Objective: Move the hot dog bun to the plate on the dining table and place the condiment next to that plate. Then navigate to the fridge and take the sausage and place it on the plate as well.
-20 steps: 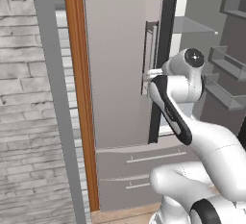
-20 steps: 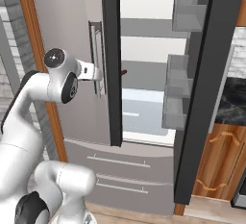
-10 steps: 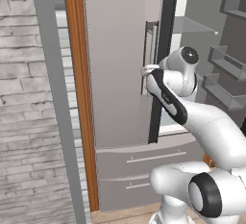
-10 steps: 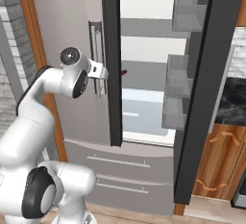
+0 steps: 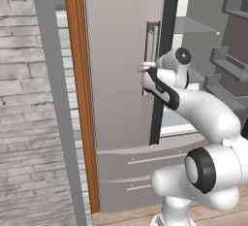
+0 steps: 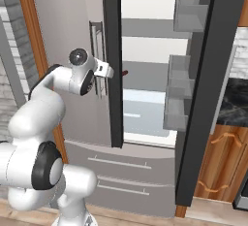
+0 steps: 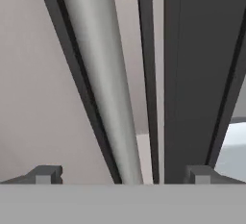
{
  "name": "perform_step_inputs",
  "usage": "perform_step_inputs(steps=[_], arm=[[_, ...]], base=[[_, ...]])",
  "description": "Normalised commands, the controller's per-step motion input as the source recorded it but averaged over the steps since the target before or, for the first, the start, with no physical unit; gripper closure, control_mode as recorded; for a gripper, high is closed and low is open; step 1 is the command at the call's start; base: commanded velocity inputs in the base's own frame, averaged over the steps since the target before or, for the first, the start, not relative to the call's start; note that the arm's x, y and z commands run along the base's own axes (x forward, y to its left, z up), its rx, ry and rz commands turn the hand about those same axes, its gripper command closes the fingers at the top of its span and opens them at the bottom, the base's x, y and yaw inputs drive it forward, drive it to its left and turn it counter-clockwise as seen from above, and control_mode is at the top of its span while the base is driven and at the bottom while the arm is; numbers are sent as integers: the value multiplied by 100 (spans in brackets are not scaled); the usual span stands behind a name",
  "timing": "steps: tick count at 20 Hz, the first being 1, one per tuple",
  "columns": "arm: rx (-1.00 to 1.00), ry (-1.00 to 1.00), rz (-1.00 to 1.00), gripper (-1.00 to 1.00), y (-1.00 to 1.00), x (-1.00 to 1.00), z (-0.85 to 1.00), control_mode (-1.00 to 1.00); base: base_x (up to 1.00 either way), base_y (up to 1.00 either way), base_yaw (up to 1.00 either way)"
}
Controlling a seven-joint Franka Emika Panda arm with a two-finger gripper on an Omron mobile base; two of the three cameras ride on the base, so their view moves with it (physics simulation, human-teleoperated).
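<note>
My gripper (image 7: 122, 175) is spread fully wide and holds nothing; its two fingertips (image 7: 45, 174) sit to either side of the long handle (image 7: 103, 88) on the fridge's left door. The left door is shut and the right door (image 6: 203, 99) hangs open, with three door bins (image 6: 186, 14). Two drawer fronts (image 6: 121, 171) sit below. One small dark red sausage (image 6: 125, 73) lies on a shelf inside.

I face the fridge (image 6: 72, 36): its left door (image 5: 118, 65) is closed, its handle (image 7: 103, 98) right before my fingers (image 7: 45, 174); the sausage (image 6: 125, 72) lies inside, on a shelf (image 6: 145, 77) behind the door's right edge.
</note>
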Motion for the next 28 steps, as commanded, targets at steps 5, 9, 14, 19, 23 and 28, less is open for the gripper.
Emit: perform_step_inputs(steps=[5,9,14,19,23,28], arm=[[0,0,-3,-100,2,60,-11,-100],[0,0,-3,-100,10,55,-13,-100],[0,0,-1,100,29,21,-9,-100],[-3,0,5,100,51,-31,3,-100],[-5,0,9,100,70,-87,15,-100],[-3,2,10,100,68,-100,30,-100]], base=[[0,0,0],[0,0,0],[0,0,0],[0,0,0],[0,0,0],[0,0,0]])
